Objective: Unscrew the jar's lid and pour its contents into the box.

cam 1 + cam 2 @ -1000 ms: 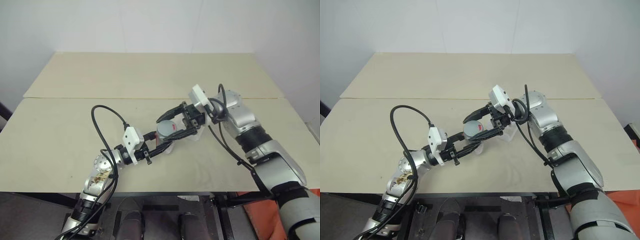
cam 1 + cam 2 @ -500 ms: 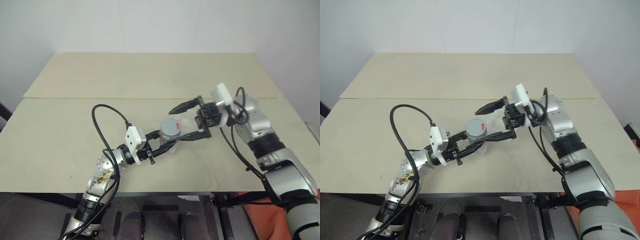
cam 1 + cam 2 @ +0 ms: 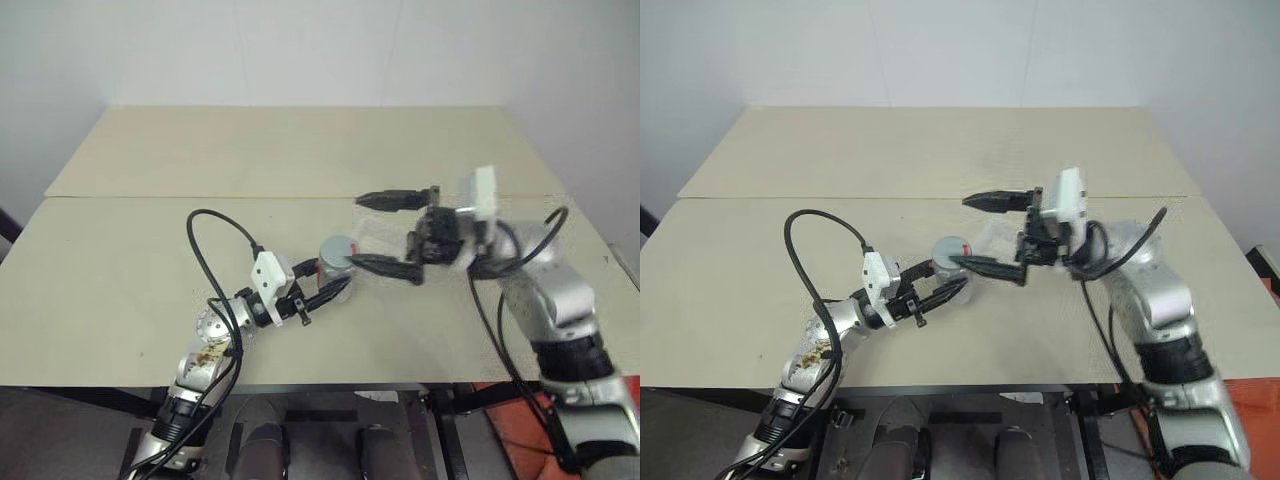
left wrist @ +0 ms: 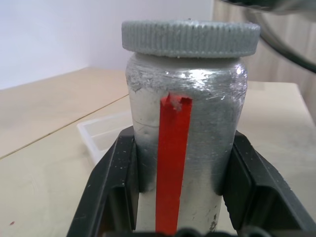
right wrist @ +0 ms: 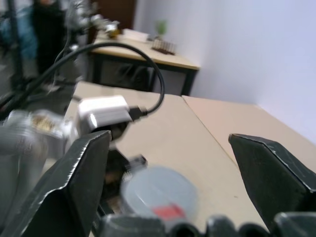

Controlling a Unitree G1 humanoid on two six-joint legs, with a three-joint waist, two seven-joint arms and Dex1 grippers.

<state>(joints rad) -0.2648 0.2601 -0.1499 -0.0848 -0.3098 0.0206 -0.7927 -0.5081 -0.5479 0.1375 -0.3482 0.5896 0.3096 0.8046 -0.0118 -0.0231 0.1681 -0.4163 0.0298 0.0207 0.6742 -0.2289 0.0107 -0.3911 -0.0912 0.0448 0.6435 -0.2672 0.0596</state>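
The silver-grey jar (image 3: 334, 268) stands upright above the table, and my left gripper (image 3: 328, 282) is shut on its body. A red stripe runs down the jar (image 4: 174, 148) between the two black fingers (image 4: 116, 182). The ribbed grey lid (image 4: 190, 37) sits on the jar, with a small red mark on top (image 5: 165, 211). My right gripper (image 3: 356, 231) is open wide to the right of the jar and points left; its lower fingertip ends close by the lid, its upper one hangs well above. The clear box (image 4: 104, 137) lies on the table just behind the jar. The contents are hidden.
The pale table (image 3: 120, 260) has a seam across it (image 3: 200, 197), and a second board lies behind. A black cable (image 3: 215, 240) loops up from my left arm. In the right wrist view a desk with small objects (image 5: 148, 47) stands further back in the room.
My right gripper was closed around the lid; it opened wide, drew back to the right and swung to point left. The lid stays on the jar, and the left gripper holds still.
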